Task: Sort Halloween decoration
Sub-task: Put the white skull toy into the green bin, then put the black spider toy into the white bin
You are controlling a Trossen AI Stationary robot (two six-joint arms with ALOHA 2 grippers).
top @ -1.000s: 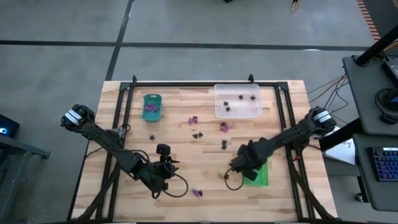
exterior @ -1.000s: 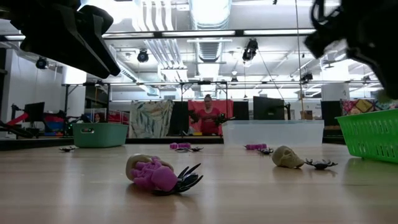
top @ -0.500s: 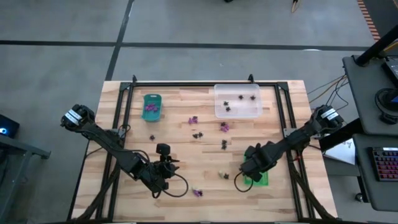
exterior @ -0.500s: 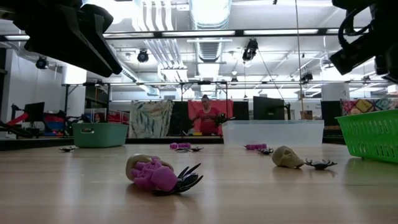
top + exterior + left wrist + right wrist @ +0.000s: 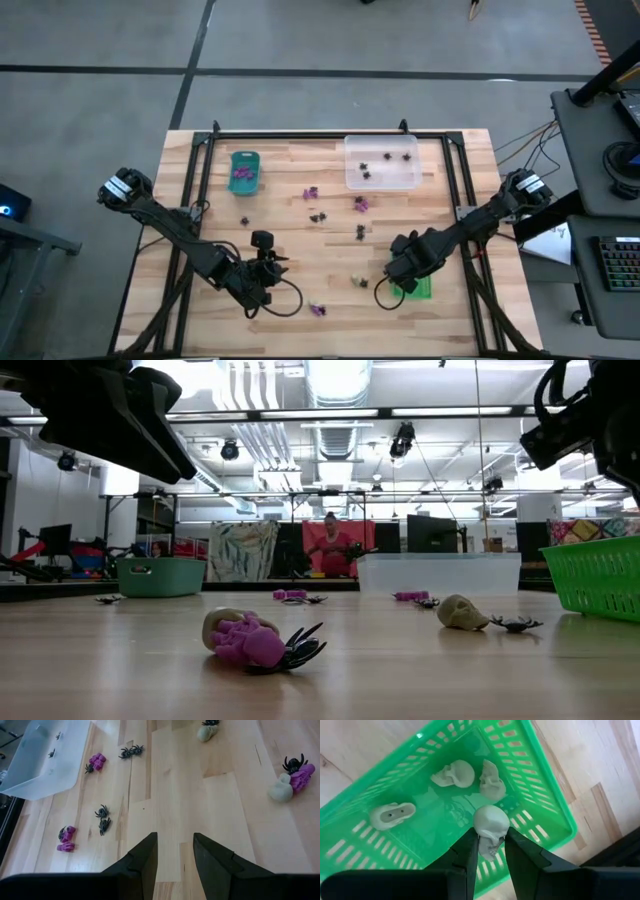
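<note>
My right gripper (image 5: 491, 845) points down over the bright green basket (image 5: 545, 805), shut on a pale cream skull (image 5: 490, 826). Three more cream skulls (image 5: 452, 774) lie on the basket floor. My left gripper (image 5: 175, 851) hangs open above bare wood near the table's front. Loose trinkets lie on the table: a cream skull (image 5: 355, 281), a purple, cream and black cluster (image 5: 255, 640), purple pieces (image 5: 311, 192) and black spiders (image 5: 360, 232). My right gripper has the cream skull's lower, face end (image 5: 488, 851) between its two fingers, coming from above and pointing down. The rounded crown sticks out beyond the fingertips. The fingers cover the skull's sides. Whether it hangs clear of the basket floor does not show.
A teal tray (image 5: 245, 170) with purple pieces stands at the far left. A clear tray (image 5: 382, 162) with black spiders stands at the far right. The green basket (image 5: 418, 285) sits near the front right. Black frame rails run along the table's edges.
My right gripper has gone toward the table's right edge and now stands over the green basket. A cream skull that it was covering now shows on the wood to the left of it. The left arm has kept still.
</note>
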